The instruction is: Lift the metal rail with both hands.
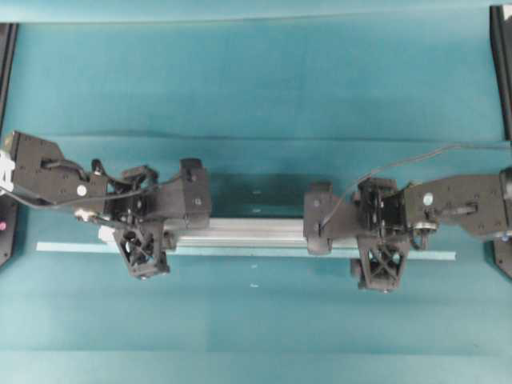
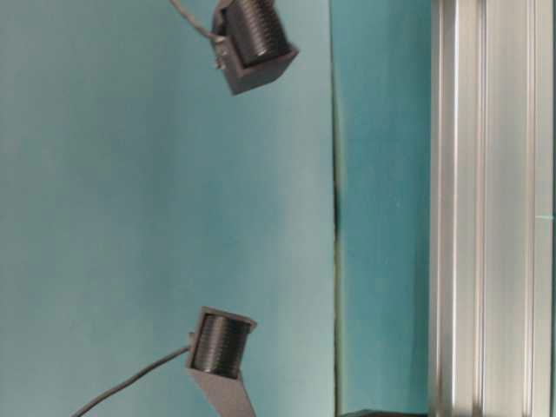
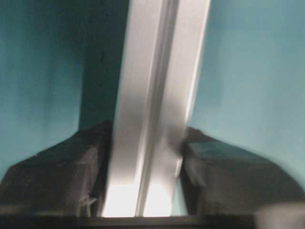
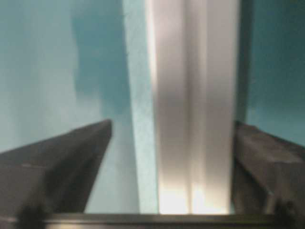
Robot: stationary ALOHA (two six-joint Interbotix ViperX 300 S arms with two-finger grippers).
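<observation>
Rail (image 1: 256, 232) lies lengthwise on teal bench (image 1: 256, 88), just beside pale tape strip (image 1: 56, 247) on its near side. Left tool (image 1: 152, 232) straddles rail near rail's left end; left wrist view is blurred, fingers (image 3: 62, 176) flank rail closely on both sides, so cannot tell whether gripping or just released. Right tool (image 1: 376, 240) straddles rail near its right end, jaws spread: clear gap between one finger (image 4: 66, 162) and rail, other finger at rail's edge. Table-level view: rail's grooved side, two black cylinders (image 2: 256, 39) behind rail.
</observation>
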